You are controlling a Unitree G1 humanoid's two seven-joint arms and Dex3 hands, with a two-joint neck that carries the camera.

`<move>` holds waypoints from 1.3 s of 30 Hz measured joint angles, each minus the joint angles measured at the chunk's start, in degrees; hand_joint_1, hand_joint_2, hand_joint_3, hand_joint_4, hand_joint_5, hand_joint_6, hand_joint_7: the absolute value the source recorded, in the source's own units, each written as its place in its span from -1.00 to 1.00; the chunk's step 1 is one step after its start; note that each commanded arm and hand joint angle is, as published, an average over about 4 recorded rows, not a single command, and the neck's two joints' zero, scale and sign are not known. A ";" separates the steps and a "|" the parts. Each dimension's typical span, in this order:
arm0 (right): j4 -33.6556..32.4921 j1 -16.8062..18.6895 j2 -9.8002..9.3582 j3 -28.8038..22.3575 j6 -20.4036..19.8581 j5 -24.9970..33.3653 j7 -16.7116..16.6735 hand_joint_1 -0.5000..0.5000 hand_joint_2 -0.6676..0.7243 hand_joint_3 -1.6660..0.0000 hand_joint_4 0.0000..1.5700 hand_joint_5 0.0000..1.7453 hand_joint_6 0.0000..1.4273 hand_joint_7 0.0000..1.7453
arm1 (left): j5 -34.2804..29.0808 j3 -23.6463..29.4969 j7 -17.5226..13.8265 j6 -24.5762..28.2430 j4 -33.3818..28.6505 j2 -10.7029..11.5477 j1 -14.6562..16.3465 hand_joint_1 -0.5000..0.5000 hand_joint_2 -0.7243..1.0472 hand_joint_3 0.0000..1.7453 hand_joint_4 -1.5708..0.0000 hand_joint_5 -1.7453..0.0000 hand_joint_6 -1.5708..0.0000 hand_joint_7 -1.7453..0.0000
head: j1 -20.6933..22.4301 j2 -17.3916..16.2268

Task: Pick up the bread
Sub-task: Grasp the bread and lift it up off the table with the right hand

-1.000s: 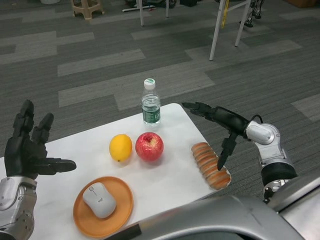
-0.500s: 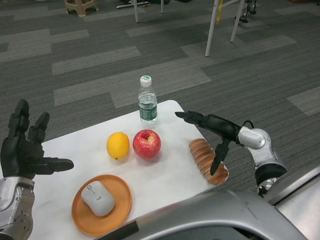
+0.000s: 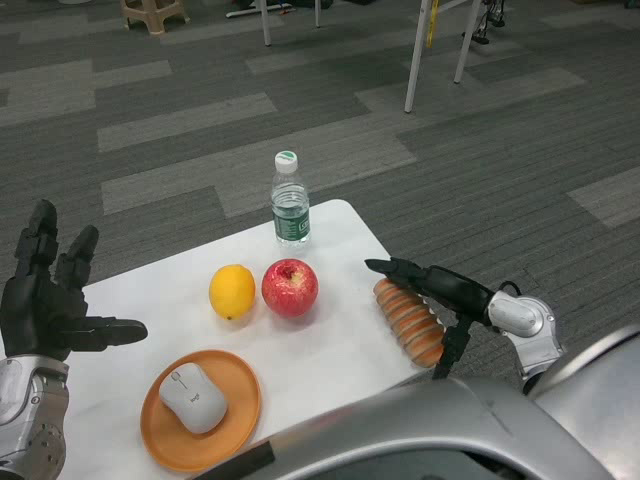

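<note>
White table [image 3: 330, 345] on grey carpet [image 3: 500, 150]; right hand [image 3: 440, 300] spread over bread [image 3: 408, 320], nothing held; left hand [image 3: 45, 305] spread, nothing held

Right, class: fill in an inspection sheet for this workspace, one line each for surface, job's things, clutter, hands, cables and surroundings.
Surface: white table.
Job's things: bread lies at the table's right edge, not lifted.
Clutter: bottle upright at the far edge; lemon and apple side by side; mouse on an orange plate.
Hands: left hand open, raised at the left; right hand open, fingers spread over the bread.
Cables: black cable at the right wrist.
Surroundings: grey carpet, furniture legs beyond.
</note>
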 measured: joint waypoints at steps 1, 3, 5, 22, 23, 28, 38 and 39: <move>-0.06 0.02 0.05 -0.05 0.01 -0.28 -0.01 -0.92 0.00 1.00 -1.00 -0.89 -1.00 -0.92 | 0.00 0.00 0.00 0.00 -0.01 0.00 0.00 1.00 -0.40 -0.90 1.00 0.53 1.00 1.00 | 0.06 -0.02; 0.21 -0.08 0.44 -0.43 0.00 -0.99 -0.14 -0.92 0.00 1.00 -1.00 -0.89 -1.00 -0.92 | 0.00 0.00 0.00 -0.01 -0.04 0.00 0.00 1.00 -0.40 -0.90 1.00 0.53 1.00 1.00 | 0.23 -0.10; 1.13 -0.46 0.96 -0.93 -0.08 -1.52 -0.35 -0.92 -0.05 1.00 -1.00 -0.89 -1.00 -0.92 | 0.00 -0.02 0.00 -0.01 -0.06 0.00 0.00 1.00 -0.40 -0.90 1.00 0.53 1.00 1.00 | 0.29 -0.24; 9.50 -5.57 3.48 -1.85 -2.27 -4.30 -1.38 -0.79 -0.36 0.90 -1.00 -0.89 -1.00 -1.00 | 0.03 -0.13 0.00 -0.04 -0.03 -0.13 0.02 1.00 -0.40 -0.90 1.00 0.53 1.00 1.00 | 0.46 -1.30; 9.95 -5.92 3.59 -1.81 -2.31 -4.37 -1.47 -0.77 -0.36 0.90 -1.00 -0.89 -1.00 -0.98 | 0.03 -0.15 0.00 -0.05 -0.02 -0.16 0.02 1.00 -0.40 -0.90 1.00 0.53 1.00 1.00 | 0.50 -1.31; 11.64 -7.35 3.93 -0.54 -2.40 -4.45 -1.93 -0.75 -0.36 0.90 -1.00 -0.89 -1.00 -0.96 | 0.04 -0.27 0.00 -0.05 0.01 -0.22 0.01 1.00 -0.40 -0.90 1.00 0.53 1.00 1.00 | 0.68 -1.34; 12.63 -8.87 4.18 2.28 -2.41 -4.44 -2.30 -0.38 -0.68 0.81 -1.00 -0.83 -1.00 -0.96 | 0.06 -0.29 0.00 -0.06 0.03 -0.28 0.01 1.00 -0.40 -0.90 1.00 0.53 1.00 1.00 | 1.41 -1.46; 12.63 -8.90 4.18 2.44 -2.41 -4.44 -2.30 -0.33 -0.70 0.81 -1.00 -0.81 -1.00 -0.94 | 0.06 -0.29 0.00 -0.06 0.03 -0.28 0.01 1.00 -0.40 -0.90 1.00 0.53 1.00 1.00 | 1.43 -1.48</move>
